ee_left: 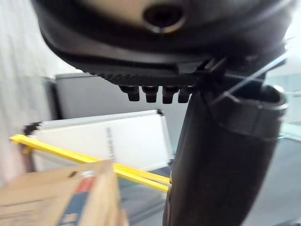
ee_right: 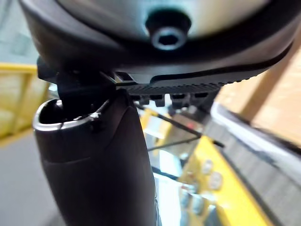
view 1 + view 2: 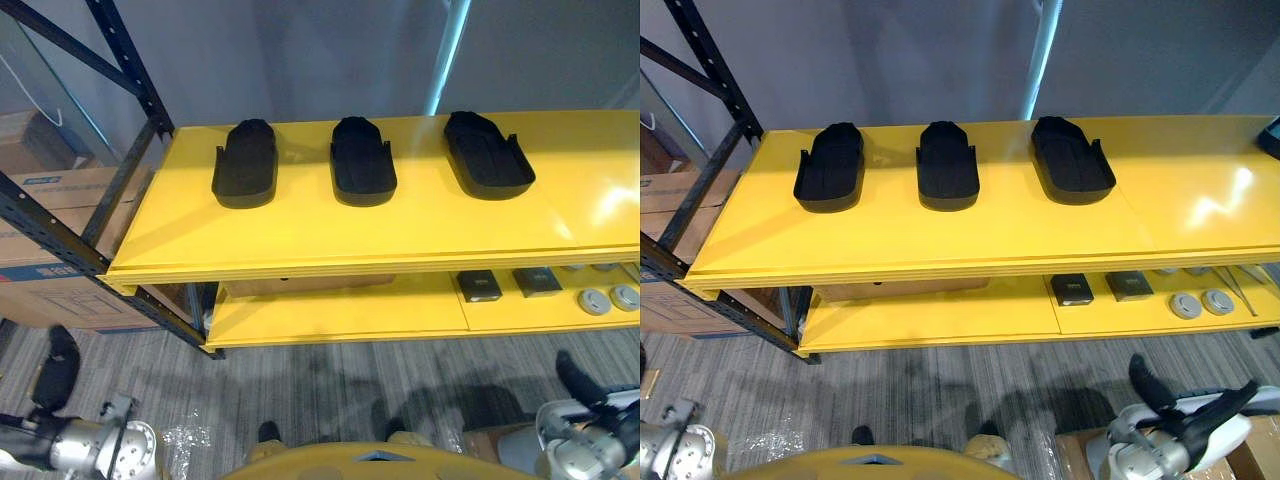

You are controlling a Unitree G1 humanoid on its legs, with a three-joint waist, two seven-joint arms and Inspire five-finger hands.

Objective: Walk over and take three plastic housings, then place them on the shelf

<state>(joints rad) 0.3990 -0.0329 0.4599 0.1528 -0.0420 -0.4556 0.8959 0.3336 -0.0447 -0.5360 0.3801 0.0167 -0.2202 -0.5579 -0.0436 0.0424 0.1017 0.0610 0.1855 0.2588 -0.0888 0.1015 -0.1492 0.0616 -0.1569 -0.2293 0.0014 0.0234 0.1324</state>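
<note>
Facing a yellow shelf (image 3: pixel 300 235), cardboard boxes (image 3: pixel 50 260) by its left end. On the top level, in a row and apart: left housing (image 3: pixel 245 163), middle housing (image 3: pixel 363 160), right housing (image 3: pixel 487 155). Low before the shelf, left hand (image 3: pixel 55 368) and right hand (image 3: pixel 1160 395), fingers relaxed, both empty. On the lower level, two dark boxes (image 3: pixel 479 286) beside round discs (image 3: pixel 594 301)
</note>
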